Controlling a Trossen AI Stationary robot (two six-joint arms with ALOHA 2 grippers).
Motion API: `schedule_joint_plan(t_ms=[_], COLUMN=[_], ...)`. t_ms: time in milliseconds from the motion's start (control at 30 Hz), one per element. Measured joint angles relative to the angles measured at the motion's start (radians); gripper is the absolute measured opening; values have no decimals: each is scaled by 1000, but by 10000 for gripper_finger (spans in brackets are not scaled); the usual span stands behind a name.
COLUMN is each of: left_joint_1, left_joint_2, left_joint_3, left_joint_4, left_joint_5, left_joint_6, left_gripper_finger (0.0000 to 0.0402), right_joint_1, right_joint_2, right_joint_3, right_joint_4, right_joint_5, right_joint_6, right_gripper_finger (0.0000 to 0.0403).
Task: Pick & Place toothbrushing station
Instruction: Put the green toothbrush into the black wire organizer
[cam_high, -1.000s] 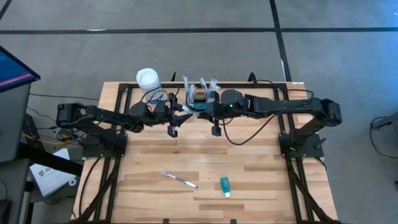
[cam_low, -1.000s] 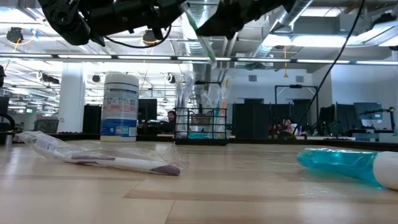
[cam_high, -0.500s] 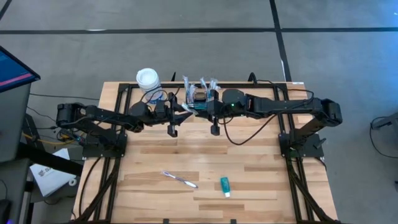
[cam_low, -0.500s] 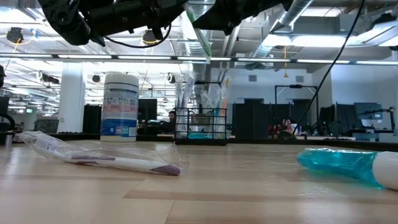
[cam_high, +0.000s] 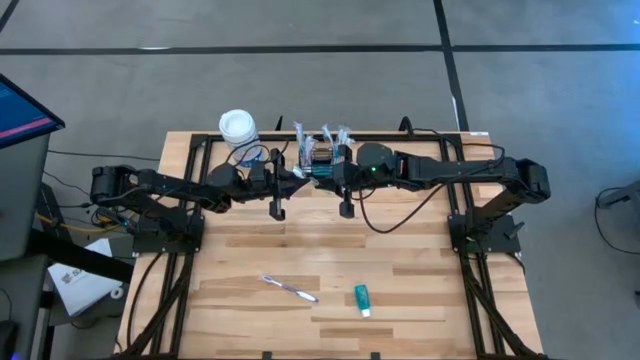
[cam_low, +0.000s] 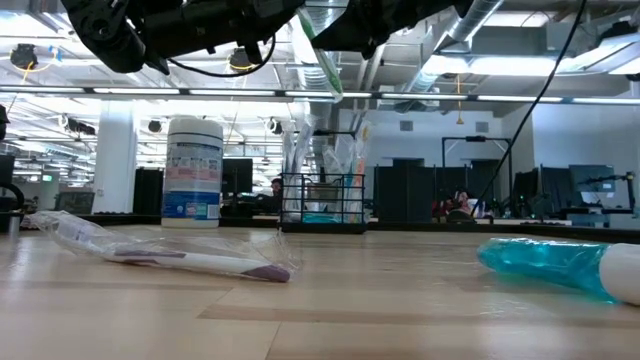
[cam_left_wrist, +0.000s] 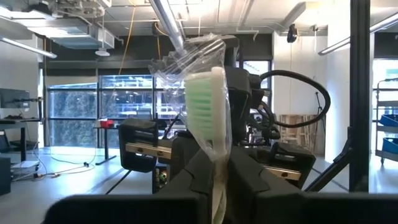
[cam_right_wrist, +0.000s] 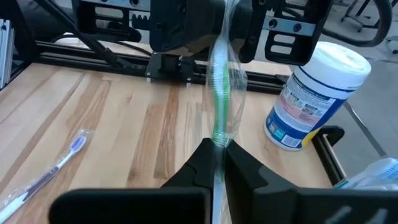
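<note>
1. Gripping one wrapped green toothbrush (cam_right_wrist: 219, 106) between them, the left tool (cam_left_wrist: 219, 186) and right tool (cam_right_wrist: 217, 155) are both clenching it above the desk (cam_high: 400, 260).
2. The basket (cam_high: 322, 158) is sitting just beyond both tools, slightly nearer the right one, the brush's long axis spanning the tools.

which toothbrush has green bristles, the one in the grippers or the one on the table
The held toothbrush, wrapped in clear plastic and pinched by both the left gripper and right gripper. The table toothbrush has purple bristles and lies untouched.
</note>
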Motion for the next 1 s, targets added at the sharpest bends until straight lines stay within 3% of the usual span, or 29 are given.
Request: schedule_joint_plan(t_ms=[500,1000], left_joint_1=[4,100], left_joint_2=[-2,-210], left_joint_3=[0,-1], left_joint_4=[-18,-401], left_joint_5=[-7,-1], left_joint_6=[-20,-14], left_gripper_finger=[8,7], right_joint_1=[-34,-52], right_joint_2=[0,0], right_joint_3=[0,0], right_joint_4=[-16,-64], right_joint_5=[8,12], right_joint_6=[15,42], right_gripper_finger=[84,165])
